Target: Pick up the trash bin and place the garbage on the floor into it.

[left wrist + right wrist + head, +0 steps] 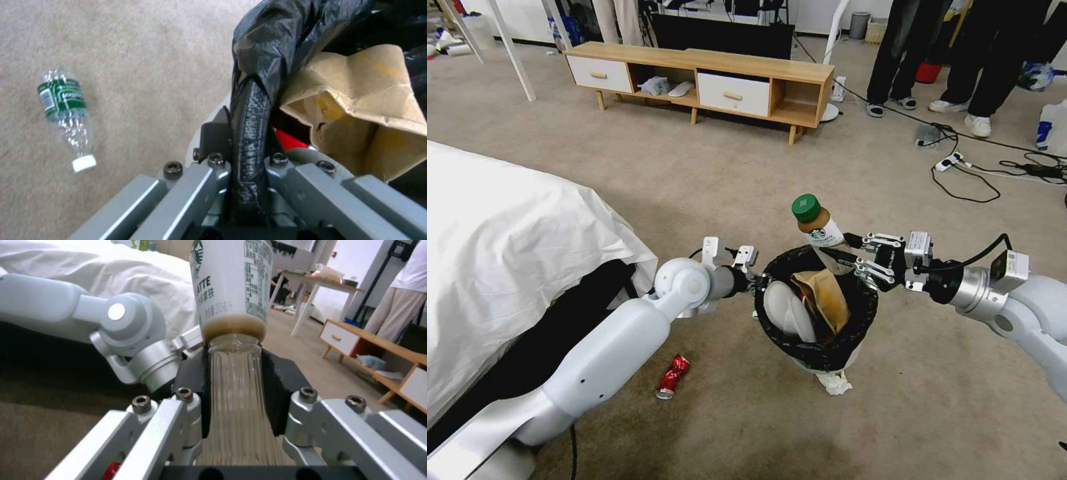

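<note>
Trash bin (817,333) between left hand (752,270) and bottle-gripping right hand (854,257).

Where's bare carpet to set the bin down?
Free: beige carpet between white-sheeted bed and wooden TV cabinet; also below the right gripper. Crowded: under the black-lined white trash bin, white tissue, crushed red can.

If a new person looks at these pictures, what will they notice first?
The right gripper holds a brown-drink bottle tilted above the trash bin, which the left gripper grips by its rim. A crushed red can lies on the floor beside the left arm.
</note>
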Robot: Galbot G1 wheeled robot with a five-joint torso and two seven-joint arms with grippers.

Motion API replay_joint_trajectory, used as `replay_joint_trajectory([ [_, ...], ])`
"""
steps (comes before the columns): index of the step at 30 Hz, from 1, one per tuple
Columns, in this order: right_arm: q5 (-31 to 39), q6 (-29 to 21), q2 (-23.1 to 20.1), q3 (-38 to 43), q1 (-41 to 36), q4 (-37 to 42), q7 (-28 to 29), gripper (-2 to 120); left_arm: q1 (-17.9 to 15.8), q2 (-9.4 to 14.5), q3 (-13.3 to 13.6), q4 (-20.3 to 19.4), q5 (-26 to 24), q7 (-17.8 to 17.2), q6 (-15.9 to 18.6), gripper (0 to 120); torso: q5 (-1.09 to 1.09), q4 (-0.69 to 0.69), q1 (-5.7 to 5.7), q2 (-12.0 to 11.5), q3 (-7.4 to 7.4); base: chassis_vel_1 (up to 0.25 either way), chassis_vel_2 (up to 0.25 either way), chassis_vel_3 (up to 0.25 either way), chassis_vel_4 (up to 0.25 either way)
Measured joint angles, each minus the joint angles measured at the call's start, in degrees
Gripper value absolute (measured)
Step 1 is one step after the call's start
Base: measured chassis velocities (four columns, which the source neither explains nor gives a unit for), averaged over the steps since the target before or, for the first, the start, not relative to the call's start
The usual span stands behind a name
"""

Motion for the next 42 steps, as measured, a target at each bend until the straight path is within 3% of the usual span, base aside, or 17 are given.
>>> replay_joint_trajectory([
  [4,-0.2,0.1,0.3,0.0,-0.4,-0.4,-0.1,22,-0.6,-0.8,0.1,0.5,0.0,0.0,0.0,2,0.0,0.0,0.0,0.0,0.0,0.0,0.0,0.0,0.0],
  [11,-1.1,0.5,0.5,0.2,-1.1,-1.2,0.9,23,-0.5,0.0,-0.2,-0.1,0.0,-0.2,0.0,2,-0.01,0.0,0.0,0.0,0.0,0.0,0.0,0.0,0.0],
  [15,-1.3,0.6,0.7,-0.1,-1.0,-1.6,1.3,35,-0.3,0.3,-0.5,-0.4,0.0,-0.3,0.0,2,0.0,0.0,0.0,0.0,0.0,0.0,0.0,0.0,0.0],
  [17,-1.3,0.6,0.9,-0.6,-0.8,-1.8,1.7,46,0.1,0.7,-0.7,-0.9,0.0,-0.3,0.0,2,-0.01,0.0,0.0,0.0,0.0,0.0,0.0,0.0,0.0],
  [20,-1.3,0.6,1.0,-0.7,-0.8,-1.9,1.8,49,0.2,0.8,-0.7,-1.0,0.0,-0.3,0.0,2,-0.01,0.0,0.0,0.0,0.0,0.0,0.0,0.0,0.0],
  [21,-1.4,0.6,1.1,-0.8,-0.8,-2.0,1.9,57,0.3,1.0,-0.7,-1.2,0.0,-0.4,0.0,2,-0.01,0.0,0.0,0.0,0.0,0.0,0.0,0.0,0.0],
  [22,-1.4,0.7,1.1,-0.8,-0.7,-2.0,1.9,57,0.4,1.0,-0.8,-1.3,0.0,-0.4,0.0,2,-0.01,0.01,0.0,0.0,0.0,0.0,0.0,0.0,0.0],
  [23,-1.4,0.7,1.2,-0.9,-0.8,-2.1,2.0,67,0.6,1.3,-0.8,-1.6,0.1,-0.4,0.0,2,-0.01,0.0,0.0,0.0,0.0,0.0,0.0,0.0,0.0],
  [32,-1.4,0.8,1.2,-1.3,-0.3,-2.8,2.8,98,0.8,1.6,-0.9,-1.9,0.3,-0.4,0.0,2,-0.01,0.0,0.0,0.0,0.0,0.0,0.0,0.0,0.0],
  [42,-1.3,1.0,1.5,-2.0,0.3,-3.2,3.3,100,1.7,1.8,-1.6,-1.5,0.9,-0.4,0.0,2,-0.01,0.0,0.0,0.0,0.0,0.0,0.0,0.0,0.0],
])
